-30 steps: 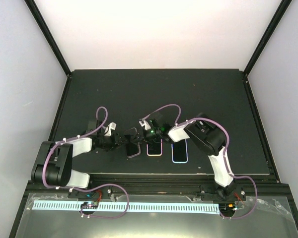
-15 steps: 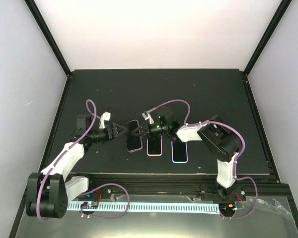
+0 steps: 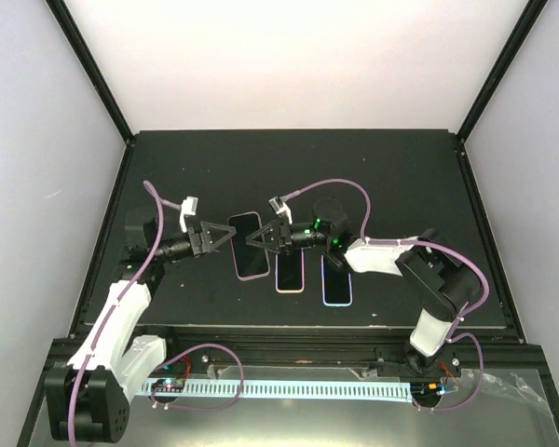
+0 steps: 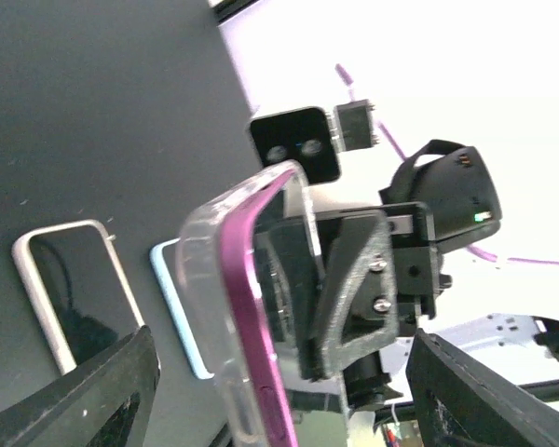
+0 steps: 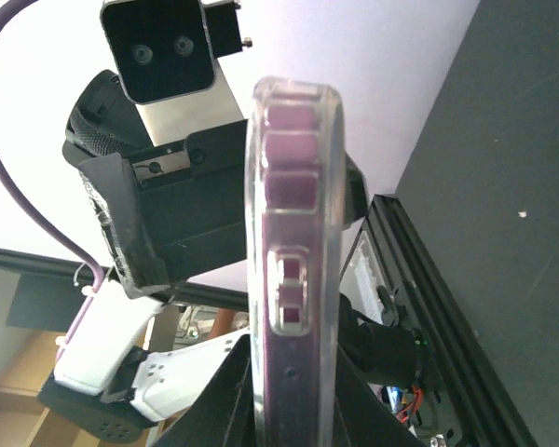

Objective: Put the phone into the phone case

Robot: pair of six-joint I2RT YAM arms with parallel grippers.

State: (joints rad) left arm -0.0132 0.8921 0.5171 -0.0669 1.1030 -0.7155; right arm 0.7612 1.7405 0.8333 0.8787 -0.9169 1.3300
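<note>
**Phone in clear case lifted between both pincers**

Hard to read: from above, my left pincer (image 3: 216, 237) and right pincer (image 3: 263, 237) meet the phone (image 3: 247, 246) from its left and right, but the contact itself is too small to resolve. In my right wrist view the phone is seen edge-on, a purple side inside the clear phone case (image 5: 293, 223), and my own fingers show on both sides of it at the bottom, closed on it. In my left wrist view the left pincer's fingers (image 4: 84, 396) are spread wide at the frame's bottom corners, with the cased phone (image 4: 252, 307) between them; whether they touch it is not shown. Its lower end is cut off by the frame.

Two other phones lie flat on the counter (image 3: 391, 186): a white-rimmed one (image 3: 290, 269) and a blue-rimmed one (image 3: 336, 278) to its right.

Versus 0.5 s ago: the phone now sits farther from the near edge and looks larger and more upright. Both arms are stretched out farther, and my left elbow has dropped nearer the base.
</note>
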